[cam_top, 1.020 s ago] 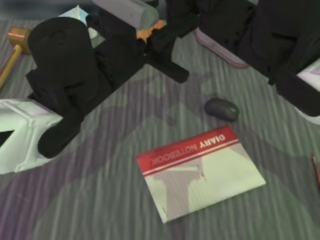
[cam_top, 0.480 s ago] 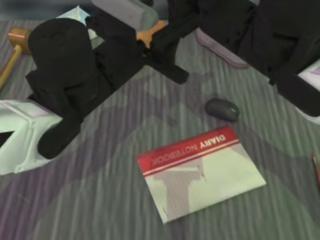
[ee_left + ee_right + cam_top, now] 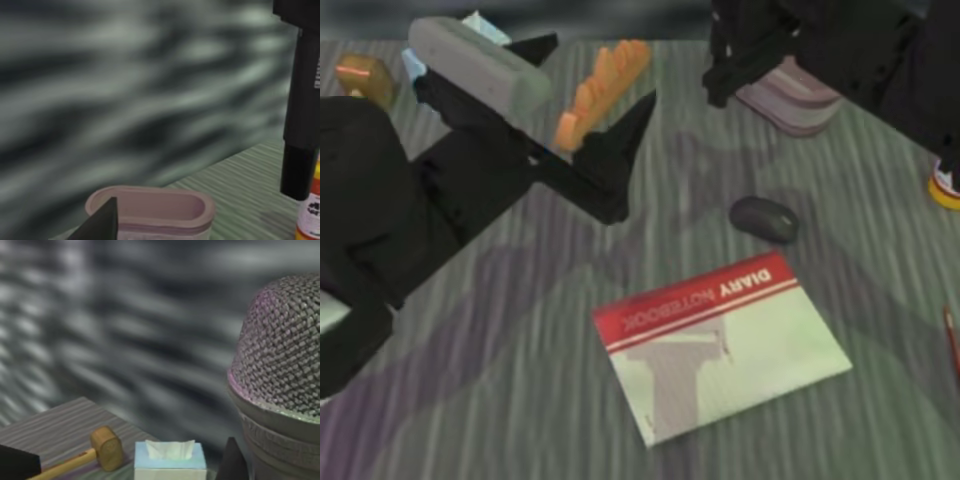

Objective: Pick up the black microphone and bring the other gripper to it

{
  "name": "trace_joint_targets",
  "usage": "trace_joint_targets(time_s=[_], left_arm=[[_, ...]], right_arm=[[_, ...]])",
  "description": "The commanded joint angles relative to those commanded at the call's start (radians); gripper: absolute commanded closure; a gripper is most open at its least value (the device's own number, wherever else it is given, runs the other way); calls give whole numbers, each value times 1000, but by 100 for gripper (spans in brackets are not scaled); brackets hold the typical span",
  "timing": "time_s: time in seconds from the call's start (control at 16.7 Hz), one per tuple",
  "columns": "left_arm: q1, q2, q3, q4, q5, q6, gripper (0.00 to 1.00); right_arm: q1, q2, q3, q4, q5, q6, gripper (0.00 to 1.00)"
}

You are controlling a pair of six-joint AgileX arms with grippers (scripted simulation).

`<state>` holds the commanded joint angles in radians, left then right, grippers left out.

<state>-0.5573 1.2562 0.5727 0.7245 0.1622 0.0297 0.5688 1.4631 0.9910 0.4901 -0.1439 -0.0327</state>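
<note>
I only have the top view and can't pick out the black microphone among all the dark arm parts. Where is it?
Observer: The right wrist view shows the black microphone's mesh head right at its camera, so the right gripper appears to be holding it.
Operator: Is it off the table?
Observer: Yes. The wrist view of the right gripper shows the mesh head upright, clear of the table.
</note>
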Motion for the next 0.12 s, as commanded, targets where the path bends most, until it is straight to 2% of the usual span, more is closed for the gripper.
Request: trace_joint_targets(time_s=[0.12], left_arm=[[5,-27,-24,-3,5,-1,0]], right_arm=[[-14,-13,-12,0,-14,0,100]])
